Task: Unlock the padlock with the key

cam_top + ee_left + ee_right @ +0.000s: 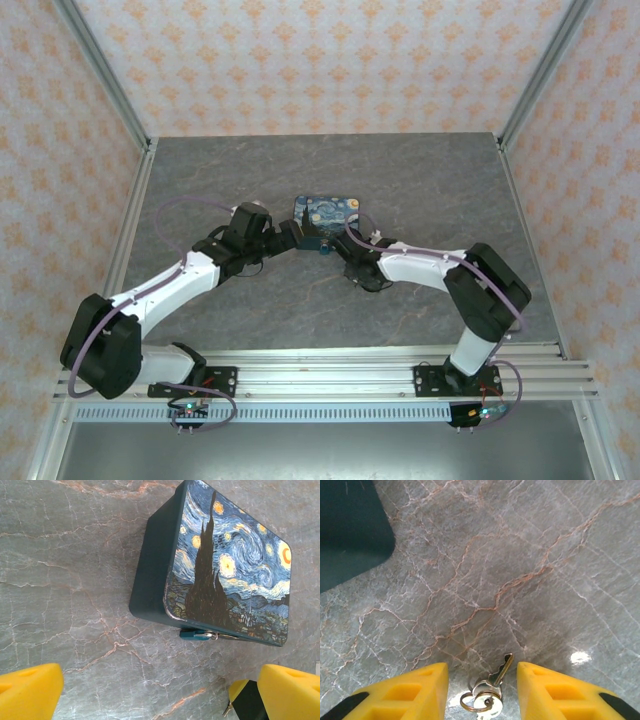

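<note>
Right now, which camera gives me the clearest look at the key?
The right wrist view: the key lies close and sharp on the table, between the right end effector's fingers. The top external view leaves it too small to tell; the left wrist view has at most a metal tip, lower right.

**Grey, rust-veined marble-look table (250,180) bearing a box and a key**
A Starry Night printed box (225,565) with dark teal sides sits flat near the table's middle. The small key (502,669) lies flat on bare tabletop on a wire ring (470,702), apart from the box's corner.
</note>
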### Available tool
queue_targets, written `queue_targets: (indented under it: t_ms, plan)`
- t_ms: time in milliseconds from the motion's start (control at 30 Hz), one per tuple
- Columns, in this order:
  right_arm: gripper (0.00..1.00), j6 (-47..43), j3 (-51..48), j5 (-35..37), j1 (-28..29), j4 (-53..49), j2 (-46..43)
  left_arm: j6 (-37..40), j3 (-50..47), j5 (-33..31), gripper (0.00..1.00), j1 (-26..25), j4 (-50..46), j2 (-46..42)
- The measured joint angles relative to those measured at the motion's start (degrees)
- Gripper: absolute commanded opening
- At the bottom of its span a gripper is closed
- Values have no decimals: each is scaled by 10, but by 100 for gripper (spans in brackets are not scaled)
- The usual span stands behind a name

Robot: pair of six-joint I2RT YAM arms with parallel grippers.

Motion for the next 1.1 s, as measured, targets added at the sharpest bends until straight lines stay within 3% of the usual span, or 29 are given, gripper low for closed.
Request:
queue_targets:
  t_ms: [500,633,867,1100]
  plan:
    - [32,-7,48,35,21,-64,40,0,0,0,100,0,0,1]
    - [27,-9,53,38,26,-68,44,0,0,0,100,0,0,1]
    - [1,-9,54,36,32,-58,45,0,0,0,100,0,0,1]
    - [0,-9,6,30,33,2,11,0,0,0,100,0,0,1]
